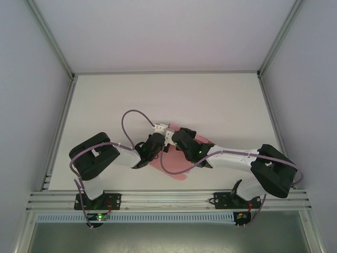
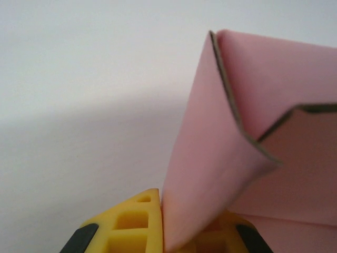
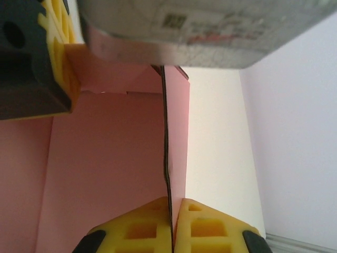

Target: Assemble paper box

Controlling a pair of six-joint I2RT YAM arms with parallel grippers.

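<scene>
Pink card, the paper box (image 1: 179, 164), lies partly folded on the white table (image 1: 158, 95), near its front edge and between the 2 arms. In the overhead view both pincers meet over its far side, the left pincer (image 1: 164, 138) reaching in from the left and the right pincer (image 1: 178, 136) from the right, almost touching.

From the left wrist, the left pincer (image 2: 181, 221) has its yellow fingers (image 2: 139, 216) closed on a curled flap of the paper box (image 2: 274, 84), which rises from between them and bends over to the right. Behind it stands another panel with a dark cut edge.

From the right wrist, the right pincer (image 3: 171, 208) is clamped on an upright wall of the paper box (image 3: 105, 158), seen edge-on as a thin dark line. The left pincer (image 3: 52, 52) sits at the upper left, its yellow finger against a folded flap.
</scene>
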